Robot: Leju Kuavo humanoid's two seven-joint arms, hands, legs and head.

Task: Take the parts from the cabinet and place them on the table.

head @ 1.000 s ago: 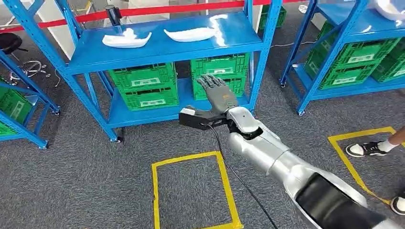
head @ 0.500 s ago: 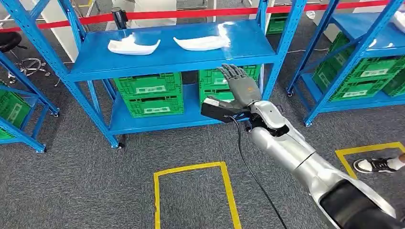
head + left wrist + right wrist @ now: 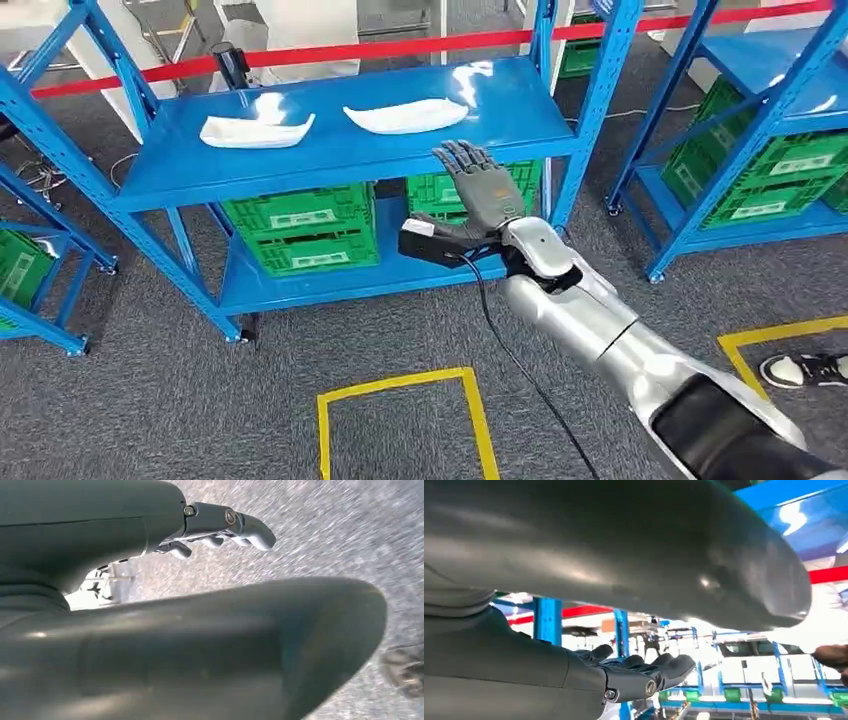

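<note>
Right hand risen toward shelf, fingers spread, empty; green crates below.

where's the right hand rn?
Head view: the right hand is raised, fingers spread and holding nothing, at the front edge of the blue shelf, below and right of the nearer white part.

No readable text anywhere. Green plastic crates on the lower shelf of the blue metal rack carry white rectangular labels, print too small to read. Crates in the right-hand blue rack have the same white labels, also illegible.
</note>
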